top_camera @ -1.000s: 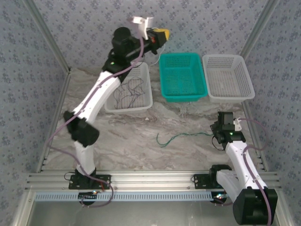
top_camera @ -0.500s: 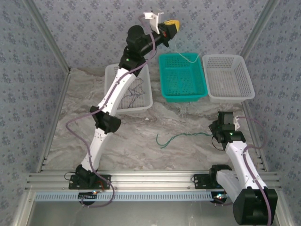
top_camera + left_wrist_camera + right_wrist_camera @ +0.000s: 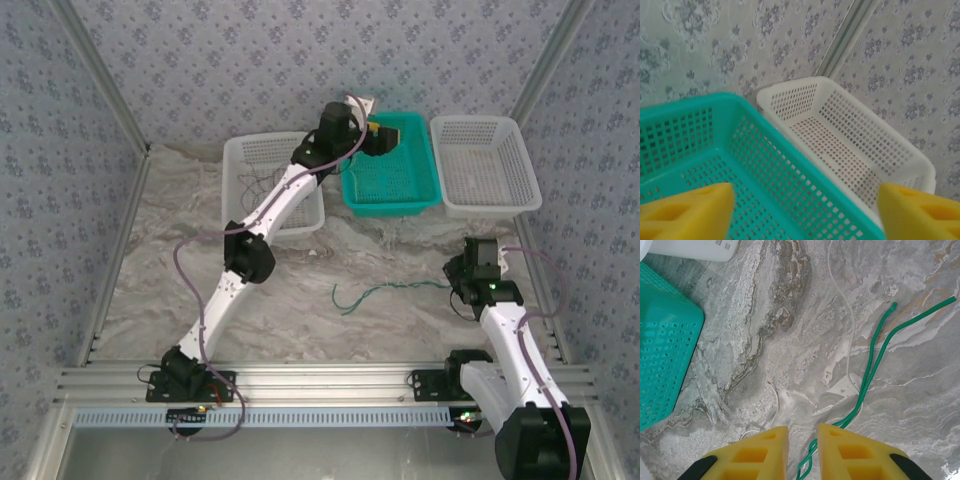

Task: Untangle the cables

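From above, the left arm reaches from its base far over the bench (image 3: 200,210), and the left gripper (image 3: 378,138) hangs over the far left part of the teal basket (image 3: 405,190). To the left of it stands a white basket (image 3: 245,150). Some thin dark cables (image 3: 258,183) lie inside, partly hidden behind the arm. A second white basket (image 3: 490,190) stands just beside the teal one on the right. On the open bench in front of the baskets lies a green cable (image 3: 385,292). Its right end comes to the right gripper (image 3: 462,290), which points down close to the bench.

In the left wrist view, the two yellow fingers (image 3: 690,212) of the left gripper (image 3: 806,200) stand wide apart with nothing between them. Under them is the floor of the teal basket (image 3: 765,165), and past its rim is the second white basket (image 3: 840,145).

In the right wrist view, the fingers (image 3: 757,452) of the right gripper (image 3: 803,432) leave only a narrow gap, wider than a cable. The green cable (image 3: 875,352) runs doubled from the upper right down into this gap. I do not see it pinched. A thin whitish cable (image 3: 848,340) lies on the bench beside the green one, touching or crossing it lower down. A corner of the teal basket (image 3: 665,355) is at the left.
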